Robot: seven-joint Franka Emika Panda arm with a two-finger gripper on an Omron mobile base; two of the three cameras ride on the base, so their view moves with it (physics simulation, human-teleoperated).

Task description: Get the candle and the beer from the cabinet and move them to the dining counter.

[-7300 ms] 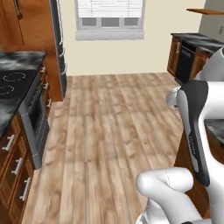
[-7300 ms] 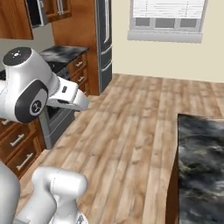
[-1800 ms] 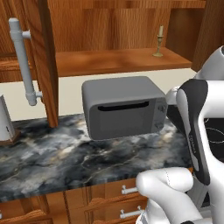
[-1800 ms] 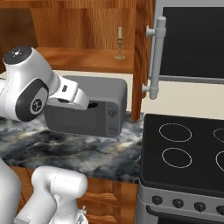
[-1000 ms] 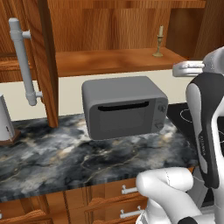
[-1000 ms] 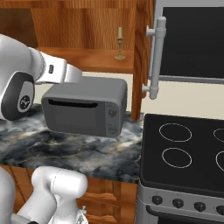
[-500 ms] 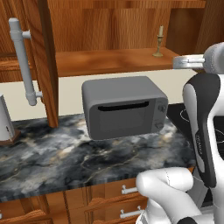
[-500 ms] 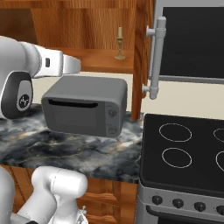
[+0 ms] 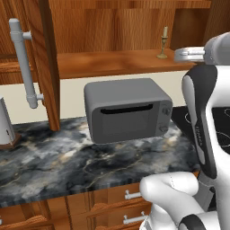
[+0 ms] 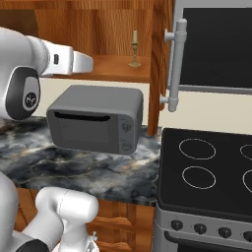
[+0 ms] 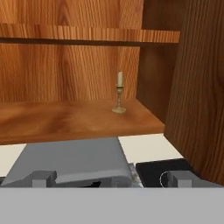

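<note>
The arm is held above the microwave (image 9: 127,109) at the level of the cabinet (image 11: 74,52) shelf — half a second back the forearm was posed almost the same, and now it is stretched out level in the right base view, pointing towards the open shelf. The gripper (image 11: 111,178) is seen in the hand view with its two finger tips standing wide apart and nothing between them, so nothing is held. The candle (image 11: 119,99) is stood upright on the lower shelf of the cabinet, towards the right end, near the inner side wall and well apart from the gripper; it is also seen above the microwave in the left base view (image 9: 163,42) and in the right base view (image 10: 134,48). It is lined up almost centrally above the finger tips, which suggests that the approach to the candle is being set up and that the grasp is not yet begun. The beer cannot be made out on the shelf as shown, so it is judged to be already taken from the cabinet. Against the earliest frames the whole scene is changed — there a wooden floor, a window and a dark worktop edge were in view, whereas now the marbled worktop (image 9: 54,157), the stove (image 10: 206,172) and the open cabinet door (image 9: 40,58) are faced, which is taken as the base having been driven, not the things moved. Only the candle's carry to the dining counter remains to be done.
</note>
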